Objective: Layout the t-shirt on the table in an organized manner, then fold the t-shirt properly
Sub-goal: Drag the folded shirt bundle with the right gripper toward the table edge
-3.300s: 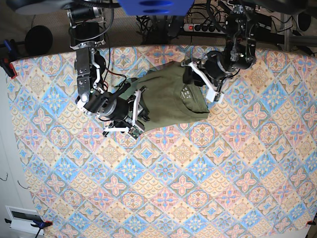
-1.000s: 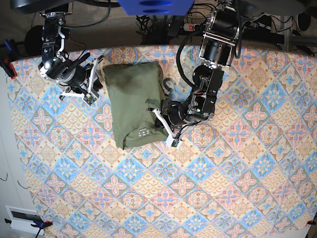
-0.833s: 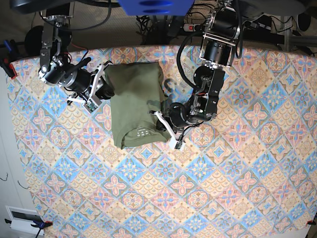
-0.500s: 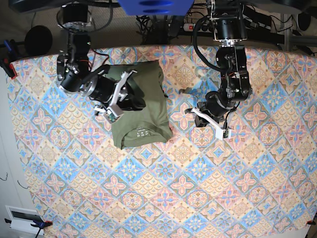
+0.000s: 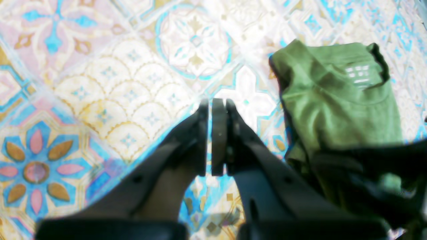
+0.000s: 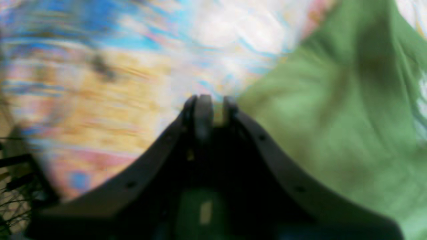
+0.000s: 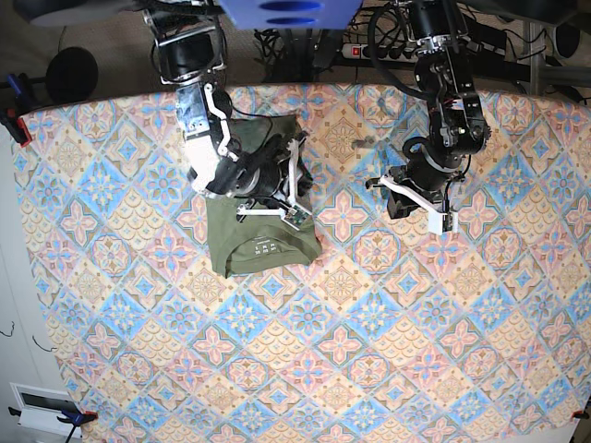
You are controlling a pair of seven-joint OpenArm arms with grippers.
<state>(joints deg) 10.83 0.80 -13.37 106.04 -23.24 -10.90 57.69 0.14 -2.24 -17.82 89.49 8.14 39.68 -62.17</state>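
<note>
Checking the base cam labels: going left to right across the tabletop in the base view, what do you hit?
Bare table → t-shirt, with the right gripper over its right part → bare cloth → left gripper → bare cloth out to the right edge.

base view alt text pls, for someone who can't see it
Seen from above, a folded olive-green t-shirt lies on a table covered in pastel diamond tiles. The right tool is over the shirt's right edge. The left tool, shut and empty, is apart over bare cloth.
</note>
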